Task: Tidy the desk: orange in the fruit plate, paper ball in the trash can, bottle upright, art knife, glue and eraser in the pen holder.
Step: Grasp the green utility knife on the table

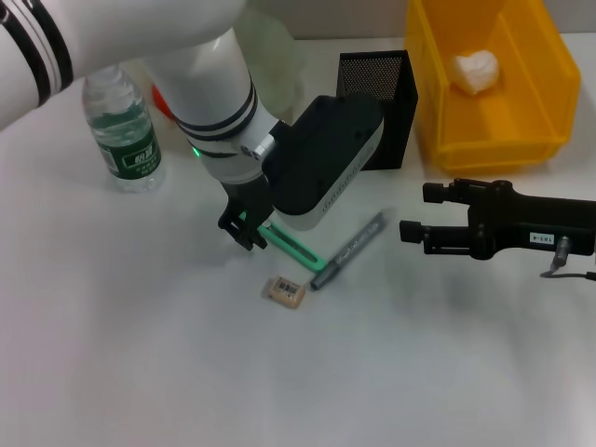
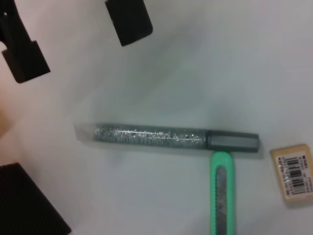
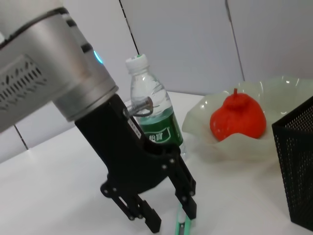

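Note:
My left gripper [image 1: 244, 233] is open, fingers down at the table around the far end of the green art knife [image 1: 296, 248]; the right wrist view shows it too [image 3: 171, 221]. The grey glue pen [image 1: 349, 251] lies across the knife's other end, and the eraser [image 1: 284, 291] lies beside them. The left wrist view shows the glue [image 2: 166, 137], knife [image 2: 222, 191] and eraser [image 2: 293, 171]. The bottle [image 1: 126, 130] stands upright. The orange [image 3: 238, 117] sits in the fruit plate [image 3: 288, 88]. The paper ball [image 1: 475, 70] lies in the yellow bin [image 1: 494, 140]. My right gripper [image 1: 415, 212] is open and empty, right of the glue.
The black mesh pen holder [image 1: 377, 102] stands just behind the left wrist, next to the yellow bin. The plate [image 1: 270, 47] is mostly hidden by the left arm. White table surface lies in front of the eraser.

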Controlling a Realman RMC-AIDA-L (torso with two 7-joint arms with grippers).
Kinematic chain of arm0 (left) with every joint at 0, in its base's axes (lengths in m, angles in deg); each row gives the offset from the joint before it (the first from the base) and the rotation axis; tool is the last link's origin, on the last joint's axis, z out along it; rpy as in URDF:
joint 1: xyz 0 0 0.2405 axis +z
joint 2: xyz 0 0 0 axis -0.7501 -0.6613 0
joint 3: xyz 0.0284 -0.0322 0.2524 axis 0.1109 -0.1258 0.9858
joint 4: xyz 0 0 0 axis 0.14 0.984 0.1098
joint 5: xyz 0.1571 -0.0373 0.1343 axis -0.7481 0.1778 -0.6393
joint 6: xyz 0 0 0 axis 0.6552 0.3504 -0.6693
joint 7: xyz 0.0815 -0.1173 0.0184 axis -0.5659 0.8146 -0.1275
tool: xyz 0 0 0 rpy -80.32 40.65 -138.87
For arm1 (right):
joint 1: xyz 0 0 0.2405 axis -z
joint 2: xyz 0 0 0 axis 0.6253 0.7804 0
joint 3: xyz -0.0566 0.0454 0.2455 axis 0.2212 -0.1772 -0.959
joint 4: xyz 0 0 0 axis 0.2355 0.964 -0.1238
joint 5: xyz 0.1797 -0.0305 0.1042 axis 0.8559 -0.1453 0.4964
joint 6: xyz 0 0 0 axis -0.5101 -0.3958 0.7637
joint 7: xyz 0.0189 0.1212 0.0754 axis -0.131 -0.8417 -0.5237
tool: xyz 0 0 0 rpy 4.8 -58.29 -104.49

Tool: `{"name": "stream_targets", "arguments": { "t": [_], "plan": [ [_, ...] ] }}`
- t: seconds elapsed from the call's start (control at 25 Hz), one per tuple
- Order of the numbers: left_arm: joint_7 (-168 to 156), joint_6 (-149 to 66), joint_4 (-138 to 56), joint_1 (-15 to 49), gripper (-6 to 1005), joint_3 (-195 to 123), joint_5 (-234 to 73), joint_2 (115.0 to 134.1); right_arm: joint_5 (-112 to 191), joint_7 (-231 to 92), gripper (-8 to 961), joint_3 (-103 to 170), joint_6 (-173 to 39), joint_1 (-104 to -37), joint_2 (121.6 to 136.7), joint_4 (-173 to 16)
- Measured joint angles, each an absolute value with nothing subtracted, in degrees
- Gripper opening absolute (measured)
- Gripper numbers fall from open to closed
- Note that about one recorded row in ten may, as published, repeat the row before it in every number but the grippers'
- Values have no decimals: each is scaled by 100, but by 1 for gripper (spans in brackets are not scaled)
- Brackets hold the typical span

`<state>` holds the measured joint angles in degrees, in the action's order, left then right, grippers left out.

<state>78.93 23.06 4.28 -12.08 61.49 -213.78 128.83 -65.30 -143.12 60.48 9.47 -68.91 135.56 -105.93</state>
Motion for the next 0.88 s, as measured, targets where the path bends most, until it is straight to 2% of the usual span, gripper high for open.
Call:
{"name": "stream_targets", "arguments": {
  "t": [0.16, 0.48, 0.68, 0.88],
  "plan": [
    [7847, 2205, 355, -1208, 545, 6189, -21335, 12883, -6499, -14312, 828, 6052, 944, -6896, 13556, -10557],
    [7748, 2110, 303, -1190, 542, 6200, -21336, 12883, -6498, -14312, 827, 6044, 936, -6928, 13555, -10513],
    [7743, 2011, 273, -1181, 397, 6264, -21338, 12883, -6498, -14312, 827, 6044, 928, -6971, 13555, -10477],
    [7743, 1951, 218, -1169, 395, 6303, -21339, 12883, -6498, -14312, 828, 6044, 928, -7003, 13555, -10453]
  ]
}}
